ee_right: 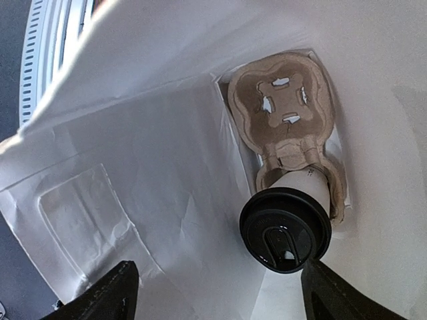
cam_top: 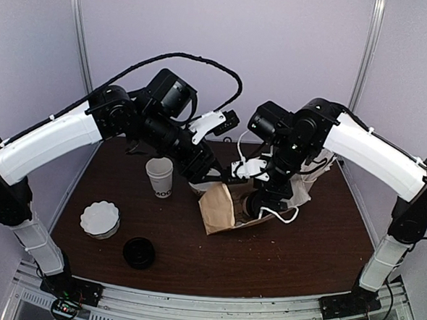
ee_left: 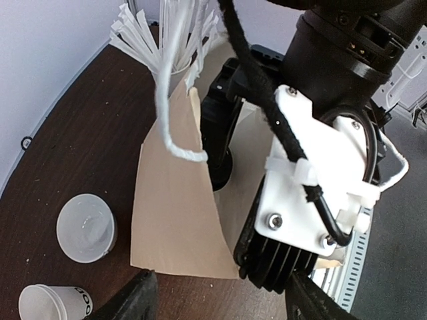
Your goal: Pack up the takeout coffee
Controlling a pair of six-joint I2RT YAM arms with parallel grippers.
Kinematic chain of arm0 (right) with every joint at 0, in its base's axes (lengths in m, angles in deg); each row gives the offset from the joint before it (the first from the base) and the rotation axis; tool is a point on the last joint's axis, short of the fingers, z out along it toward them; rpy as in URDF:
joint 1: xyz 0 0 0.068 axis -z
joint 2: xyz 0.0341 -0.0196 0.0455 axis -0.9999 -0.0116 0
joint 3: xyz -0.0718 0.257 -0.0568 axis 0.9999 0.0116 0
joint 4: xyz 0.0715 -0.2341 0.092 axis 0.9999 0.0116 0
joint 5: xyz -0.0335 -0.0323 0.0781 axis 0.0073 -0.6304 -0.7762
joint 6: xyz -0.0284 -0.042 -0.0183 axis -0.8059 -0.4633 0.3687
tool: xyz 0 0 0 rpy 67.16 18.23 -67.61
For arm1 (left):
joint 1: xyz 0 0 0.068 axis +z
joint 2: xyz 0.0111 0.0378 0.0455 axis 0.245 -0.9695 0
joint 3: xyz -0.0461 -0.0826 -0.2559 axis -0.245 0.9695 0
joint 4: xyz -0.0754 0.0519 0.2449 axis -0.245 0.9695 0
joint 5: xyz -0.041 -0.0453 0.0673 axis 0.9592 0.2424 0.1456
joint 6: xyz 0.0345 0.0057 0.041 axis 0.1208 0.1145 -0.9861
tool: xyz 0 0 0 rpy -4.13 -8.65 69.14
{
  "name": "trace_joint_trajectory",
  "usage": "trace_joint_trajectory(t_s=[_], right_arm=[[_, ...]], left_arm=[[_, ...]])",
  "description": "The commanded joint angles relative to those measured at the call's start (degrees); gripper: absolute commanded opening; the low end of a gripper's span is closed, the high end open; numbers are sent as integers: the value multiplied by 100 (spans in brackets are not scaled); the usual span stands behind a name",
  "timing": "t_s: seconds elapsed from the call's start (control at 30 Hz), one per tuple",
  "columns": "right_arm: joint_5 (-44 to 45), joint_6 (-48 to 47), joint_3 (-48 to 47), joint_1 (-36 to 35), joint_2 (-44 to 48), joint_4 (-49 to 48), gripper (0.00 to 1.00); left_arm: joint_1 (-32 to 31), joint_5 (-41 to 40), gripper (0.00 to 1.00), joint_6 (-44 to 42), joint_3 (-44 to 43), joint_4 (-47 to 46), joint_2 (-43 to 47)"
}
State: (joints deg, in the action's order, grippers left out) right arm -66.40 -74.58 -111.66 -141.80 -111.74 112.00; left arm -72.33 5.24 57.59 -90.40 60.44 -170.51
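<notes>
While the right gripper point(ee_right: 217, 280) hung inside the bag, its two black fingers stood spread wide, one on each side of the view, w/ nothing between them and apart from the cup. The takeout coffee point(ee_right: 285, 230), a white paper cup w/ a glossy black plastic lid, sat upright in one socket of a brown moulded-cardboard carrier point(ee_right: 280, 100) on the bag's floor. Its lid showed a raised rim and a sip hole; only a strip of white side showed, so its print could not be read. The cup stood just beside the white inner wall on the view's right. The carrier's other socket lay beyond it.

Seen from above, the brown paper bag point(cam_top: 216, 207) lay approx. mid-table on the dark brown tabletop point(cam_top: 302, 245), w/ the right arm reaching down into its mouth. The left gripper point(ee_left: 220, 283) hovered near the bag's rim, fingers wide, holding nothing visible. Left of the bag stood a lidless white printed cup point(cam_top: 159, 175), a white scalloped round piece point(cam_top: 100, 218) and a loose black round lid point(cam_top: 139, 252), all apart from each other. A cup of white sticks point(ee_left: 167, 40) stood behind the bag.
</notes>
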Motion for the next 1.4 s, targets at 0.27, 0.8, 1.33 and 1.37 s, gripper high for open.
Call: trace_joint_trajectory(t_s=[0.27,0.8,1.33,1.37], right_arm=[[-994,-550,-85,326,667,240,84],[-1149,-475,-145,588,801,166,83],[-1600,-1277,-314,1056,1398,1037,81],[-1637,-1409,-406,1164,1468,1171,81]], left_arm=[[28,1135,69,-14,748,-1555,415],[25,-493,57,365,-210,-1314,-793],[26,-635,0,278,-446,-1115,-972],[18,-581,0,267,-439,-1098,-957]])
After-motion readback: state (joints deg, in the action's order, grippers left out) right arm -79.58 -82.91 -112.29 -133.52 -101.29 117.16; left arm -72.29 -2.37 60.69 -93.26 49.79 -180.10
